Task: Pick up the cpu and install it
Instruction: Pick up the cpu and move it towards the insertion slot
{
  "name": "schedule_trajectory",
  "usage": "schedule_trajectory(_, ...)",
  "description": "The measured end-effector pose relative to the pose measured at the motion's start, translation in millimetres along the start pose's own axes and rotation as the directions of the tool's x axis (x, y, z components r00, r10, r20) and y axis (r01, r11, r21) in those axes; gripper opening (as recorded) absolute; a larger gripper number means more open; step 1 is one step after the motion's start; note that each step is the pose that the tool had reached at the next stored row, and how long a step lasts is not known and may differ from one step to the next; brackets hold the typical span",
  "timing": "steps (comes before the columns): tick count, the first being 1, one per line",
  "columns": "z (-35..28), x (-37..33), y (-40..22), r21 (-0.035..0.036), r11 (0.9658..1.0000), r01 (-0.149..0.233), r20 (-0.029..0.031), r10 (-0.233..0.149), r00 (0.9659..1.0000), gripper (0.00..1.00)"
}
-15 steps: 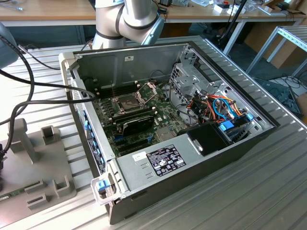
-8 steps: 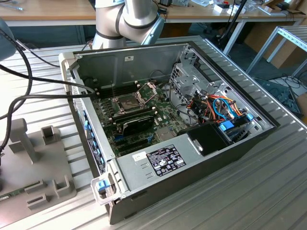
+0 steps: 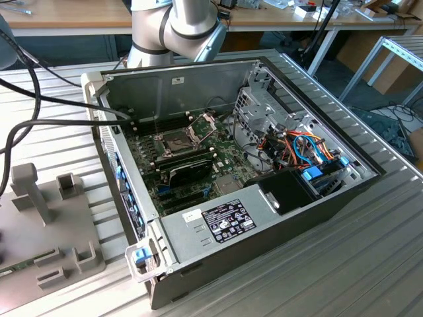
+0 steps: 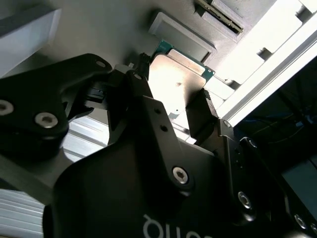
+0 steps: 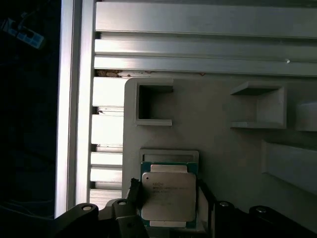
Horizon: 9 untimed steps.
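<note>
- Now grips the cpu (image 5: 168,196) in the pincer (image 5: 169,189): narrowed to the width of the chip, with one black finger (image 5: 134,191) against each of two opposite edges, as seen in both wrist views.
- Turns the dull silver top of the chip to the cameras, with a thin green border around it.
- Holds the chip just beside a shallow square recess (image 5: 169,155) of the grey holder plate (image 5: 223,129); cannot tell if lifted free or touching the plate.
- Under the plate: the ribbed aluminium counter (image 5: 198,49).
- On the same counter, in the exterior view: an open computer case (image 3: 172,92), and inside it a dark socket (image 3: 177,140) with the metal retention frame (image 3: 203,122) hinged up.
- At the exterior view's left, well apart from the socket: the grey holder plate.
- Behind the case: the robot arm (image 3: 175,26).
</note>
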State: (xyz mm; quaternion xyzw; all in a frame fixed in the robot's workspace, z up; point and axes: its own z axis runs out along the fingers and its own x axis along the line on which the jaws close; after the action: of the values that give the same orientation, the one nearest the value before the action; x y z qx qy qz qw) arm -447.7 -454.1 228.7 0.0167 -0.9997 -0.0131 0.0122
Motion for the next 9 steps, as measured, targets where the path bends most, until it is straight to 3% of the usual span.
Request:
schedule_trajectory(7,-13.6,0.3,0.8,0.0000,1.0000,0.000,0.0001,0.000,1.0000,0.55)
schedule_trajectory(9,-20.4,0.5,1.6,0.0000,1.0000,0.000,0.0001,0.000,1.0000,0.55)
